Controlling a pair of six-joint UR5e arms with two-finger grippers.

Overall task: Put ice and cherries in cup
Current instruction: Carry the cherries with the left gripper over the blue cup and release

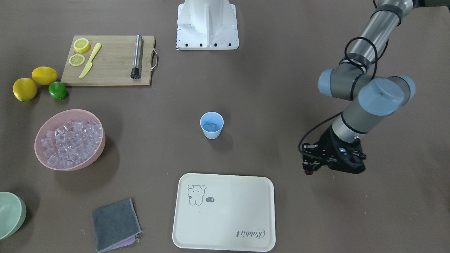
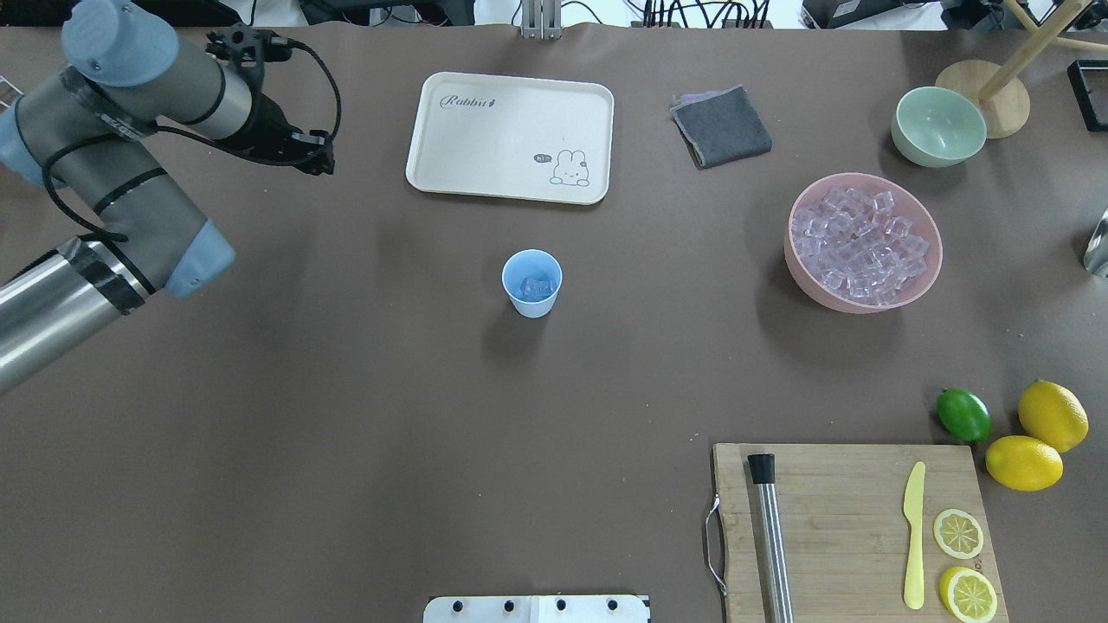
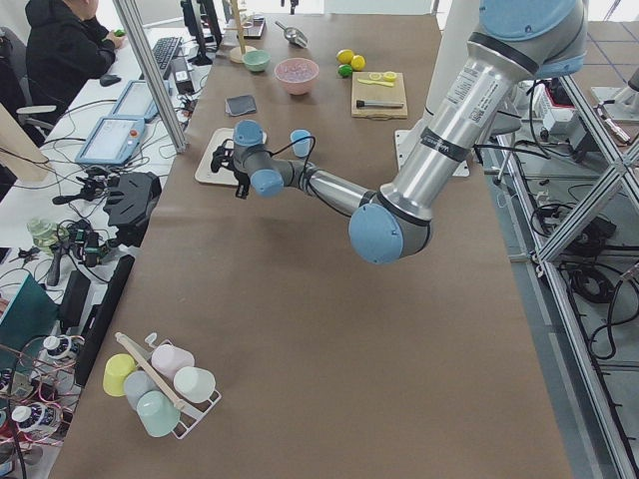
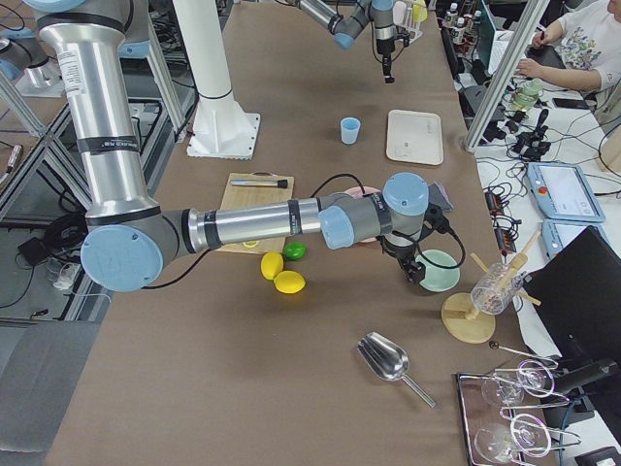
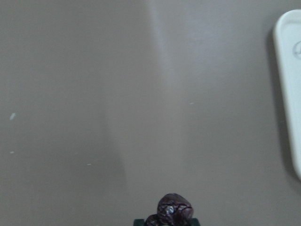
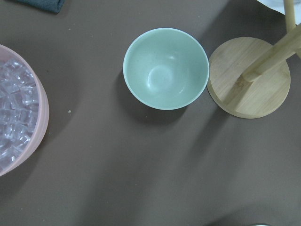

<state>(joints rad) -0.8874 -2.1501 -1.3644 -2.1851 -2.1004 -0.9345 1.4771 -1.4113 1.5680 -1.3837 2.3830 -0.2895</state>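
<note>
1. A long table (image 2: 346,433) fills the room's middle, its top covered in a matte brown sheet that runs to every edge.
2. Slanted aluminium posts (image 3: 150,70) rise just off the table's far long edge, on the operators' side.
3. Beyond those posts a white bench (image 3: 50,150) runs along that edge, carrying tablets (image 3: 110,140), a keyboard (image 3: 163,50) and loose cables.
4. Along the robot's long edge stand aluminium frame rails (image 3: 579,200) with more cables hung between them.
5. The floor (image 4: 39,388) is plain grey.
6. The light is even and comes from above. Shadows on the brown top are soft and short.
</note>
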